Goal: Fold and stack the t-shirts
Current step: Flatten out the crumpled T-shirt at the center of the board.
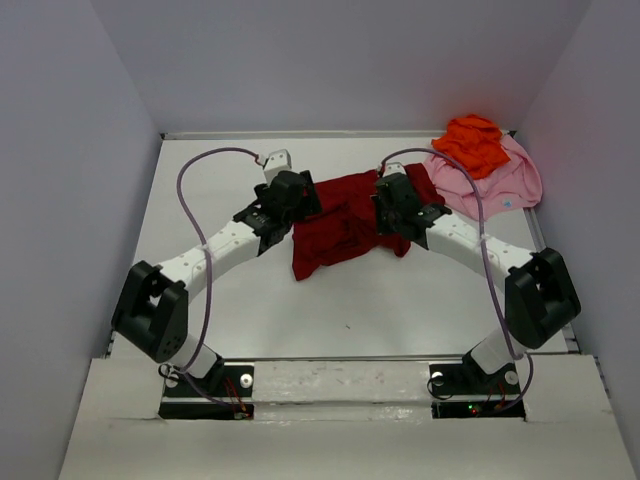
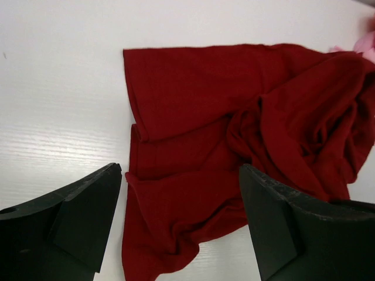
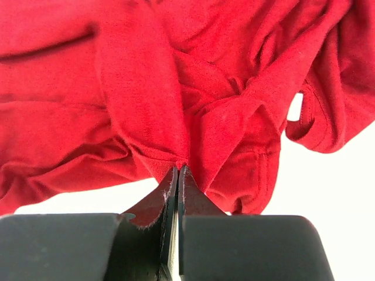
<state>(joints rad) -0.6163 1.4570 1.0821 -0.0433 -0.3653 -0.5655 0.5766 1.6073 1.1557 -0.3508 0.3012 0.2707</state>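
Observation:
The dark red t-shirt [image 1: 338, 232] lies crumpled in the middle of the table, its left part flatter [image 2: 187, 99] and its right part bunched [image 3: 146, 88]. My left gripper [image 1: 293, 203] hovers over the shirt's left edge. It stands open [image 2: 180, 171], with cloth and bare table between its fingers and nothing held. My right gripper [image 1: 398, 207] is shut [image 3: 179, 170], pinching a fold at the shirt's hemmed edge on its right side. At the back right, the bright orange t-shirt [image 1: 472, 142] lies wadded on top of the light pink t-shirt [image 1: 503, 187].
White table [image 1: 400, 310] boxed in by pale walls on the left, back and right. A raised lip runs along the near edge by the arm bases [image 1: 340, 375]. A corner of pink cloth [image 2: 367, 43] shows at the left wrist view's right edge.

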